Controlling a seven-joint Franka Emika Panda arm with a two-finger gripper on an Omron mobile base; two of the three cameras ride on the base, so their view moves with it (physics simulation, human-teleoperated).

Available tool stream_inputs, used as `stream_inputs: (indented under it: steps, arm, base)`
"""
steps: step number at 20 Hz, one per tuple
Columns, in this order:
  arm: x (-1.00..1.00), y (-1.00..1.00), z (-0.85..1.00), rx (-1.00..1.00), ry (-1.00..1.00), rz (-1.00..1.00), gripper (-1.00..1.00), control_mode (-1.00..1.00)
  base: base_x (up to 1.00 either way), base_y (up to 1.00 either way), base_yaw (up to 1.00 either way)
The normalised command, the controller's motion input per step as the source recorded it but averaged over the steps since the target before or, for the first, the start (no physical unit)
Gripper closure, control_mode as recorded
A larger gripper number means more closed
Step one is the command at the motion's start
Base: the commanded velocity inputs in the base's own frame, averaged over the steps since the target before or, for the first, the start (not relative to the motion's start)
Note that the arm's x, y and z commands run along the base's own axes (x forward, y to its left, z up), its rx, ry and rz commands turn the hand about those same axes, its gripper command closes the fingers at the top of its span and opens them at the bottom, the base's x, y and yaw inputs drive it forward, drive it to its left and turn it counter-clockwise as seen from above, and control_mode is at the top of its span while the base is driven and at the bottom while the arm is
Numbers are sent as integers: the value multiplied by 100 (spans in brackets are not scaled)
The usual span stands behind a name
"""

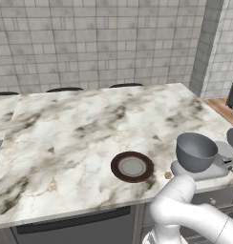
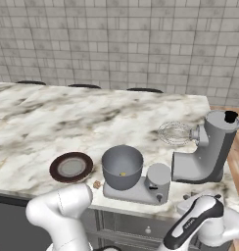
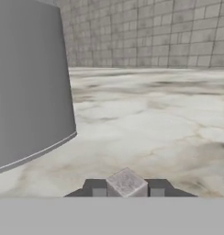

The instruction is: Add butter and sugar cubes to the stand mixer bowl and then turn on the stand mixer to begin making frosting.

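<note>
- Closing on the sugar cube [image 3: 126,182] — in the hand view the gripper [image 3: 127,189] has its two dark fingertips [image 3: 98,189] flanking the small cube, right against its sides, so it looks grasped or just about pinched.
- From the base cameras the cube [image 1: 168,175] sits on the marble counter [image 1: 80,128], to the right of the light-grey base of the stand mixer [image 2: 205,151], just beside that base.
- A speck of yellow [image 2: 122,173] lies at the bottom of the stand mixer bowl [image 2: 122,166]; I judge it to be the butter, already added.
- So the sugar step is in hand.
- Next comes a straight lift off the counter, high enough to clear the rim of the bowl — the mixer's raised grey head [image 3: 29,82] looms close in the hand view — then a short carry over the opening and a release.
- Switching the mixer on remains after that.
</note>
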Motion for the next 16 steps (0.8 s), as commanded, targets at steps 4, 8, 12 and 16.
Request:
stream_inputs:
  steps: [4,8,12,16]
  arm:
    - [-6,0,-27,0,4,0,100,-100]
    - [-40,0,-7,1,-4,0,100,-100]
    - [-75,0,3,0,-15,0,100,-100]
    - [-76,2,23,0,-17,0,100,-100]
  base:
    - [0,0,0]
    - [0,0,0]
    - [0,0,0]
    - [0,0,0]
